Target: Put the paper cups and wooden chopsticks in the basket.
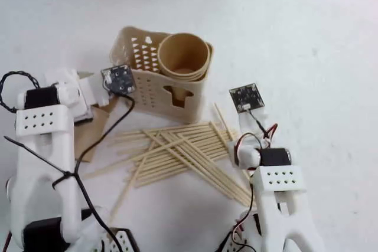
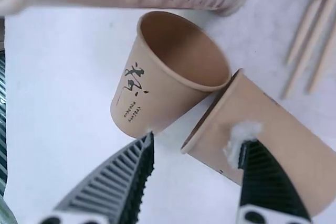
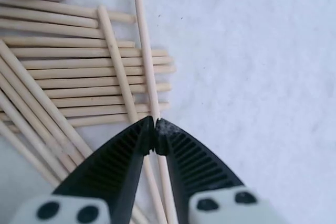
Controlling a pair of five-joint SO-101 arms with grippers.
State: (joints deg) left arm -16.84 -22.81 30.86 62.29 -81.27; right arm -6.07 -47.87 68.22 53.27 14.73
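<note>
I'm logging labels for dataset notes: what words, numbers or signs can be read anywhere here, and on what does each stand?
Paper cup: a dark brush-stroke mark and two lines of small letters on its wall, too small and tilted to read.
Second cup touching it: no readable text.
Basket, stacked cups inside it, chopsticks: no text.

The high view looks steeply down over the tabletop (image 1: 319,57). The left wrist view sits close above two paper cups (image 2: 173,77). The right sits close above chopsticks (image 3: 79,66), which the high view also shows.
</note>
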